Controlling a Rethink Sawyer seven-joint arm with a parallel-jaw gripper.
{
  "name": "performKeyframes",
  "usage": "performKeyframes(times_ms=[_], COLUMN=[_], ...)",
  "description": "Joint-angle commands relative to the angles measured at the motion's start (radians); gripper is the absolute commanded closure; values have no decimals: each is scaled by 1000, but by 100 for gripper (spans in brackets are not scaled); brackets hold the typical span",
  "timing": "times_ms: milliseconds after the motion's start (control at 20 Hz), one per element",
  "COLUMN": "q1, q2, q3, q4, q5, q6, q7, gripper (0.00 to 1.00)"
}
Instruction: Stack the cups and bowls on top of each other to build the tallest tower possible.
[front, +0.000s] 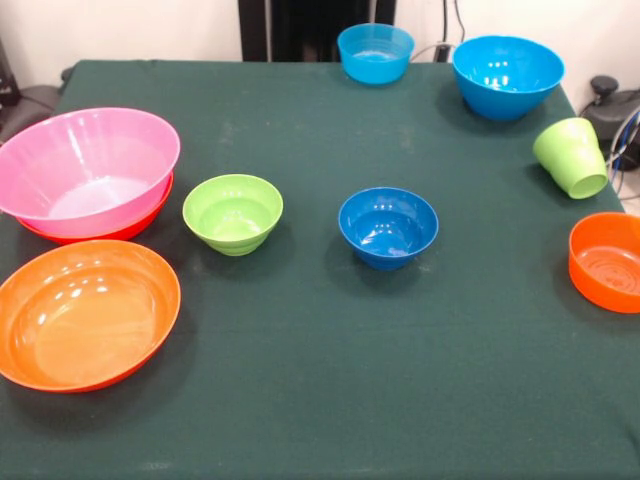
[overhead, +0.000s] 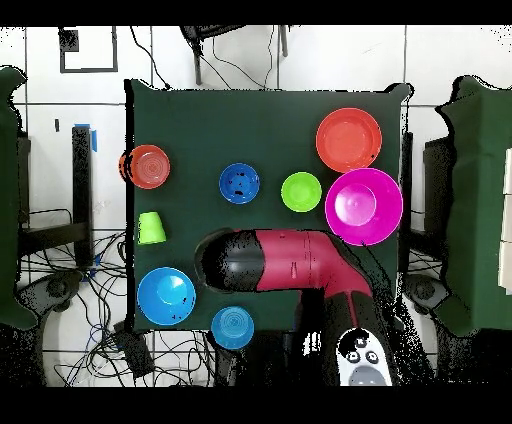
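Observation:
The big pink bowl (front: 85, 170) (overhead: 364, 206) sits nested in a wide orange bowl (front: 125, 230) at the table's left. A second wide orange bowl (front: 85, 315) (overhead: 349, 139) stands in front of it. The lime green bowl (front: 232, 213) (overhead: 301, 191) and dark blue bowl (front: 388, 226) (overhead: 239, 183) stand mid-table. The lime green cup (front: 572, 157) (overhead: 151, 228) lies tipped at the right. The smaller orange bowl (front: 605, 262) (overhead: 149, 166) is at the right edge. Two sky blue bowls (front: 375, 52) (front: 507, 75) stand at the back. The orange cup is out of view. The gripper is hidden under the arm (overhead: 290, 262).
The dark green table (front: 300, 390) (overhead: 200, 130) carries everything. In the overhead view the red and black arm is held high over the table's robot side, between the sky blue bowls (overhead: 166, 296) (overhead: 232, 327) and the pink bowl. Cables lie past the table's right edge (front: 625, 120).

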Motion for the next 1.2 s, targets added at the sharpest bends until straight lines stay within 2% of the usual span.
performKeyframes(times_ms=[50, 400, 650, 1200], q1=[-22, -39, -43, -27], q2=[103, 148, 160, 273], q3=[79, 63, 55, 5], q4=[82, 117, 136, 109], q5=[-129, -215, -253, -361], q6=[-81, -193, -234, -355], q7=[-181, -130, -104, -22], gripper=[0, 0, 0, 0])
